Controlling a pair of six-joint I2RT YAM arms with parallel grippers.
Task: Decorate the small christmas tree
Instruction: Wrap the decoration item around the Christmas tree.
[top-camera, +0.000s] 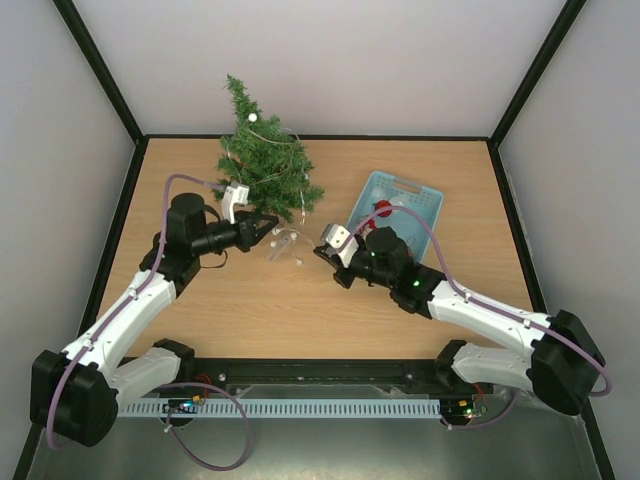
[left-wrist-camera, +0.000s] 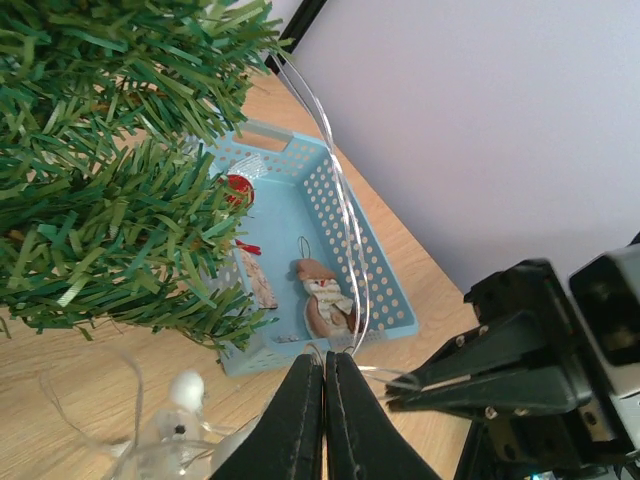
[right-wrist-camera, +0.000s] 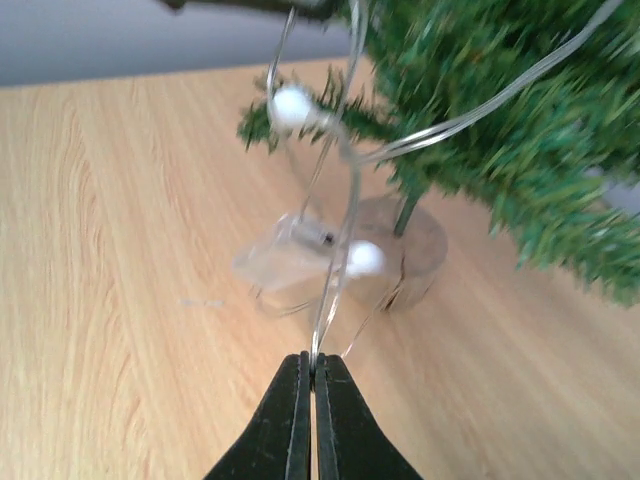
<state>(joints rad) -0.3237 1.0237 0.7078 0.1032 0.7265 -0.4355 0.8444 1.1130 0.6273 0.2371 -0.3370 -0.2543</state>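
Tree stands upright, tip up; left fingers and right fingers pinch the light wire.

A light wood-grain table spreads beneath the left end effector. Pale walls close it in beyond and to both sides, with black posts at the corners. The light seems soft and even.

Dark green tree, light blue perforated basket, wood-grain table (white bulbs, silvery wire)

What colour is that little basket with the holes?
Light blue basket; clearest in the left wrist view.
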